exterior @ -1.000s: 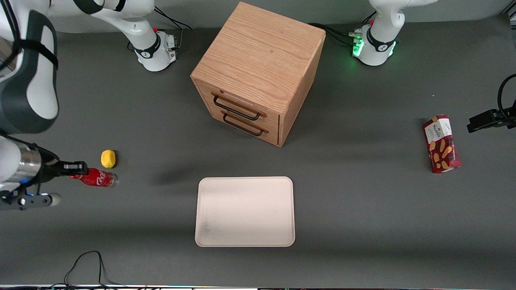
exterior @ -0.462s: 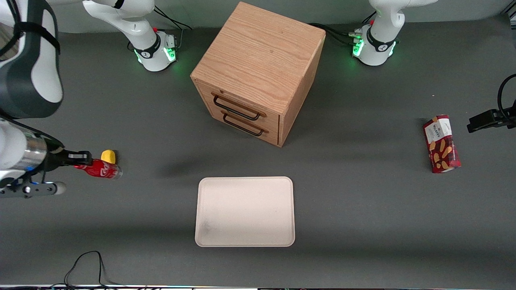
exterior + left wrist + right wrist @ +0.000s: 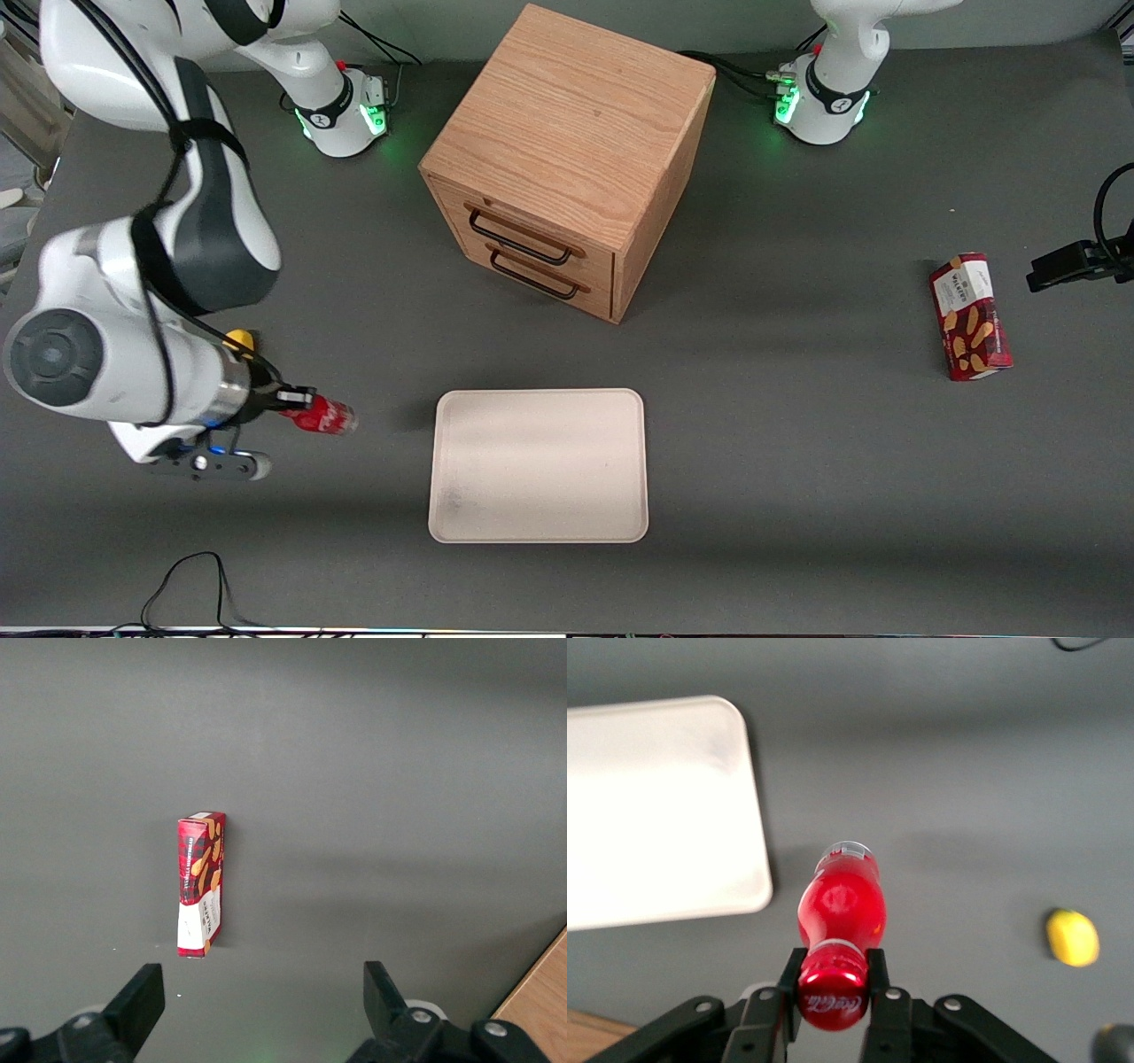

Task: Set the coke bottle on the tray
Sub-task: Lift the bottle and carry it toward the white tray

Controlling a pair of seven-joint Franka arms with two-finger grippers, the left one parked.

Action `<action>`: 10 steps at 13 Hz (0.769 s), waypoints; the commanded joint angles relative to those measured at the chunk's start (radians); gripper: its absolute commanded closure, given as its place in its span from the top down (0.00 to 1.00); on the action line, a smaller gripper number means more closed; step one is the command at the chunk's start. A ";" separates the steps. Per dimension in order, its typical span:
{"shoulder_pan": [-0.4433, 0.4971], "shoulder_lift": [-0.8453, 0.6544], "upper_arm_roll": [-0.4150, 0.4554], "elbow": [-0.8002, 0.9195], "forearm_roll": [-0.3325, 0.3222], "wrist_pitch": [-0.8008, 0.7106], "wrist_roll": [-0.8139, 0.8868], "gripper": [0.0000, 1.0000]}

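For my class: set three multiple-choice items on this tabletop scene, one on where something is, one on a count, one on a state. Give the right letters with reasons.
1. Where is the coke bottle?
A. on the tray
B. in the gripper, short of the tray
C. in a drawer

2. How many drawer handles does the wooden cabinet show?
A. one
B. two
C. three

3. What is the gripper doing?
A. shut on the bottle's cap end
B. open above the lemon
C. resting on the cabinet

Answers: 1 B, the bottle hangs over bare table beside the tray. 2 B, two dark handles sit on its front. 3 A, the fingers clamp the bottle's cap end.
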 commanded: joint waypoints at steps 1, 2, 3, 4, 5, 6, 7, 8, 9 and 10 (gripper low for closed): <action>-0.001 0.060 0.056 0.070 -0.009 0.056 0.075 0.00; 0.003 0.080 0.061 0.070 -0.009 0.092 0.107 0.00; 0.032 0.097 0.059 0.070 -0.009 0.123 0.127 0.00; 0.040 0.115 0.059 0.070 -0.011 0.157 0.147 0.00; 0.040 0.133 0.061 0.070 -0.009 0.194 0.168 0.00; 0.042 0.150 0.062 0.070 -0.009 0.226 0.181 0.00; 0.052 0.167 0.065 0.071 -0.009 0.252 0.193 0.00; 0.055 0.181 0.065 0.071 -0.011 0.283 0.210 0.00; 0.060 0.195 0.065 0.071 -0.011 0.309 0.214 0.00; 0.069 0.204 0.064 0.073 -0.011 0.332 0.216 0.00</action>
